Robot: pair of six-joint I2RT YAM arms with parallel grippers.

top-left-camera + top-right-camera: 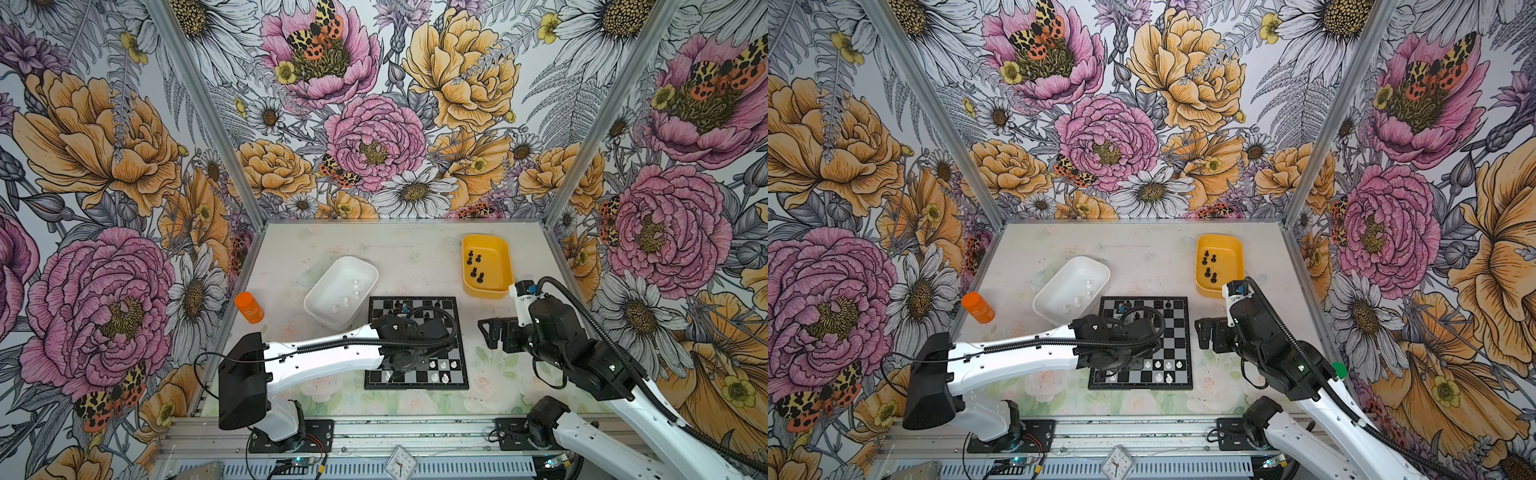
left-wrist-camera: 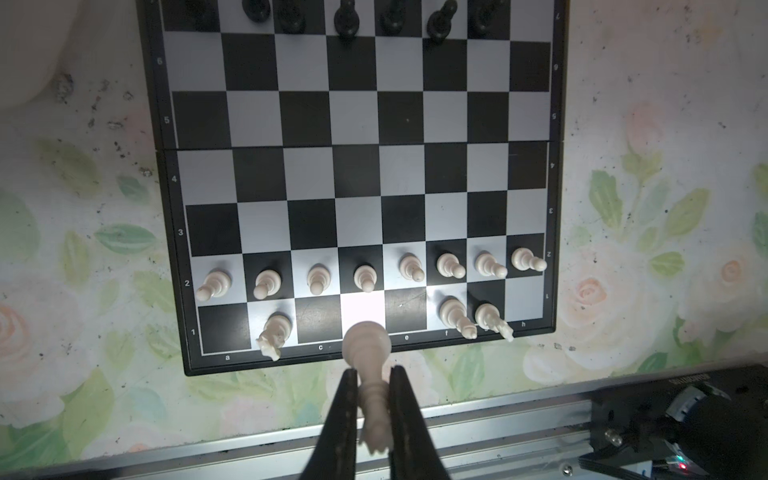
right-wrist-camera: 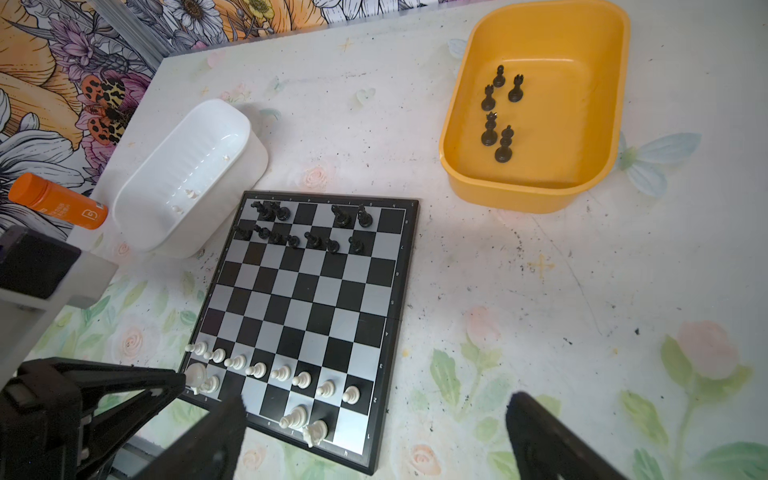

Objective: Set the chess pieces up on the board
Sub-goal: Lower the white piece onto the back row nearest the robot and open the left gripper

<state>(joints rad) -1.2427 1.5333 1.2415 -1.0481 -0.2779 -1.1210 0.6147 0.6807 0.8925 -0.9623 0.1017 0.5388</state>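
Left gripper [image 2: 374, 371] clamping white queen [image 2: 366, 345] above d1, board's [image 2: 357, 174] 6 o'clock edge; I'm aiming for straight, level descent, clearing d2 pawn [image 2: 365, 277] at 12 o'clock.

Left arm [image 1: 324, 353] hides board [image 1: 415, 376] centre (both top views).

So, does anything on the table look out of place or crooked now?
Yes: an orange bottle sits near the table's left edge, beside the white tub, and belongs to no chess set. The white tub lies askew to the board.
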